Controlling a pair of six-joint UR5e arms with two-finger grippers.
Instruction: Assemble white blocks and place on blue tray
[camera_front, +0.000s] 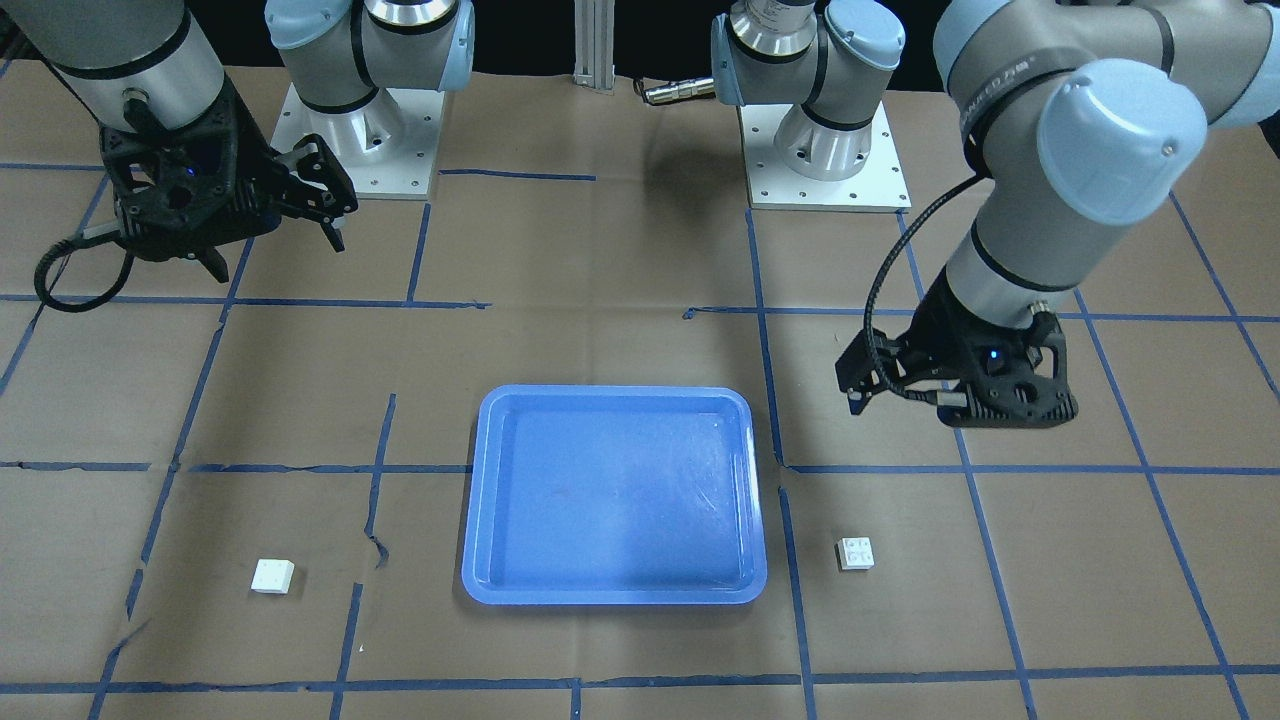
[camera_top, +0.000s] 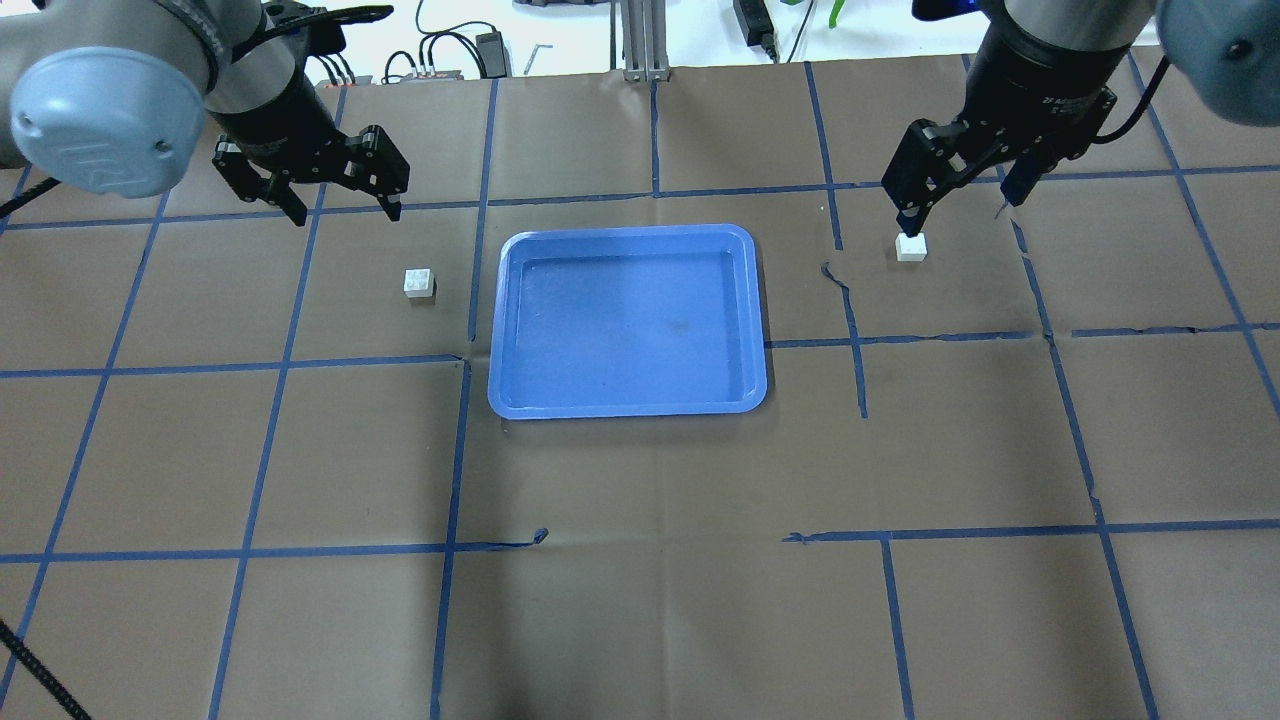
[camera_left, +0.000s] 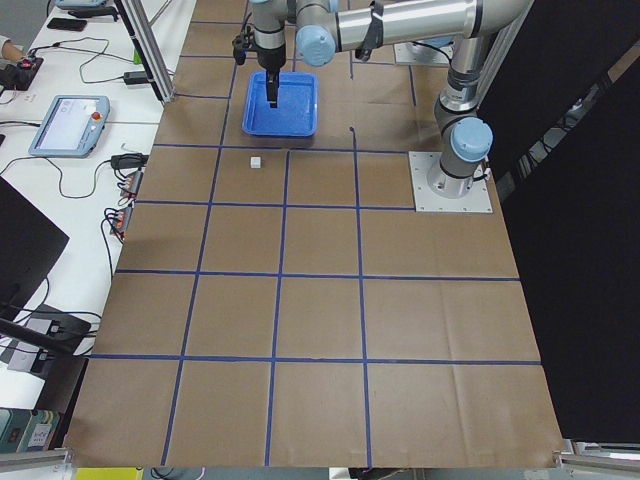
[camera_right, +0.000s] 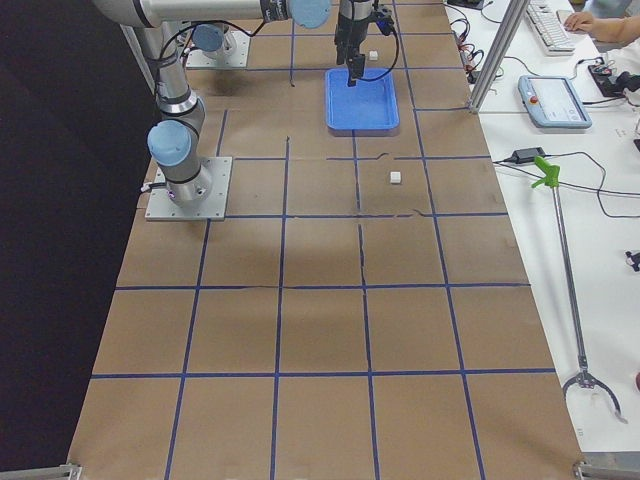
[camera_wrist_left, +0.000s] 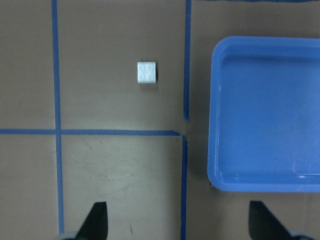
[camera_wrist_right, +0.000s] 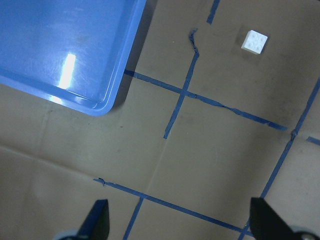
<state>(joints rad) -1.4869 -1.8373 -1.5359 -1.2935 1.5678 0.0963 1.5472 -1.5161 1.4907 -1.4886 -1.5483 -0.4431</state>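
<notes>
The blue tray (camera_front: 610, 500) (camera_top: 630, 320) lies mid-table and holds nothing. One white block (camera_top: 419, 284) (camera_front: 855, 552) sits studs up on the paper on my left side of the tray. It shows in the left wrist view (camera_wrist_left: 146, 72), left of the tray (camera_wrist_left: 265, 115). The other white block (camera_top: 911, 247) (camera_front: 272, 576) lies on my right side and shows in the right wrist view (camera_wrist_right: 254, 41). My left gripper (camera_top: 345, 205) (camera_front: 870, 385) hangs open and empty above the table. My right gripper (camera_top: 958, 205) (camera_front: 280, 258) is also open and empty, held high.
Brown paper with a blue tape grid covers the table (camera_top: 640, 560). The two arm bases (camera_front: 350, 140) (camera_front: 825, 150) stand at the robot's edge. Cables and a metal post (camera_top: 640, 40) lie beyond the far edge. Desks with devices (camera_left: 70, 120) stand along the far edge.
</notes>
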